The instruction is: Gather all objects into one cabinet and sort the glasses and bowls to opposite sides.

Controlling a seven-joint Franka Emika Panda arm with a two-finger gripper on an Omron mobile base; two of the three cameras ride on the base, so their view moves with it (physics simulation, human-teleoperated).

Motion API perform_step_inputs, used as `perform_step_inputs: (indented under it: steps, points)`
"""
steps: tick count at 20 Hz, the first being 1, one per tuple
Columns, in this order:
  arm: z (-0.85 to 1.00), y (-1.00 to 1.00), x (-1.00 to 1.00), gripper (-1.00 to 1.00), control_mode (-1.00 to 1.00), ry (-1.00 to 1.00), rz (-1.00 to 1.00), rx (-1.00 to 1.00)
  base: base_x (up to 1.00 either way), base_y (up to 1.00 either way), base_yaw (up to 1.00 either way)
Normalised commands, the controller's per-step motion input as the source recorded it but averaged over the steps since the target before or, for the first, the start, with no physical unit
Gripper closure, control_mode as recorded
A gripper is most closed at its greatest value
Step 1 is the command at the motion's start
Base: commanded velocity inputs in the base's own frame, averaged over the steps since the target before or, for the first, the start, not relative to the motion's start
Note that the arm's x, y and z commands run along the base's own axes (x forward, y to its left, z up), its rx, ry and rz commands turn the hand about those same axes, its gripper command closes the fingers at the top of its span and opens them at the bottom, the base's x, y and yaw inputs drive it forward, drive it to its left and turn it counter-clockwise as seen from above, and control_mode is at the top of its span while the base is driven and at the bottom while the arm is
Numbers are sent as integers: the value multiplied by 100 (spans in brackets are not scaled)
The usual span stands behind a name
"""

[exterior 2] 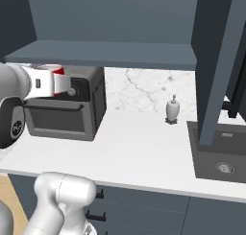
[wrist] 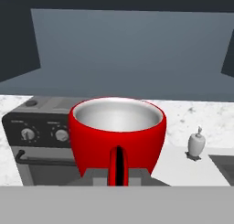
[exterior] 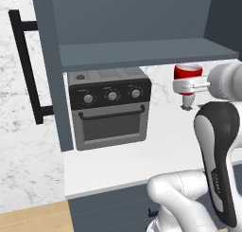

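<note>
- red cup (wrist: 117, 136) was glossy, smooth, rounded and tapering downward; pale grey-white inside, upright, rim level; also seen at (exterior: 187, 72) and partly at (exterior 2: 52, 70)
- gripper (wrist: 118, 170) was clamped on the red cup's lower wall; the cup's handle (wrist: 118, 167) ran up its near side, the grey fingers were low at the bottom of the hand view; the cup's base was cut off by the hand
- red cup was held in the air just below the front edge of the cabinet (exterior: 142, 53) shelf, above the counter (exterior: 142, 155), not yet inside the cabinet
- cabinet was matte slate-blue, flat shelf, open front, plain back panel (wrist: 128, 49); its top was cut off in both base views
- toaster oven (exterior: 109, 108) was boxy, dark grey with a lighter grey top, three round knobs, bar handle, glass door; in the right base view the arm covered part of it (exterior 2: 72, 109)
- soap dispenser (exterior 2: 172, 109) was small, white, bulbous, with a thin pump; it stood by the marble-veined backsplash; in the left base view it was mostly hidden behind the hand
- sink (exterior 2: 221, 152) was dark, with a round drain; cut off at the right edge
- counter was plain white and smooth
</note>
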Motion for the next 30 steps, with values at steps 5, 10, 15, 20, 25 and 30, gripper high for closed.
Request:
perform_step_inputs:
  steps: [5,10,15,20,25,30]
  points:
    - [0,0,0,100,100,0,0,0,-88,-16,-2]
    - [0,0,0,100,100,0,0,0,-100,-58,-4]
    - [0,0,0,100,100,0,0,0,-86,-83,-4]
    - [0,0,0,100,100,0,0,0,-30,-80,-3]
    - [0,0,0,100,100,0,0,0,-7,-87,-1]
    - [0,0,0,100,100,0,0,0,0,-80,-2]
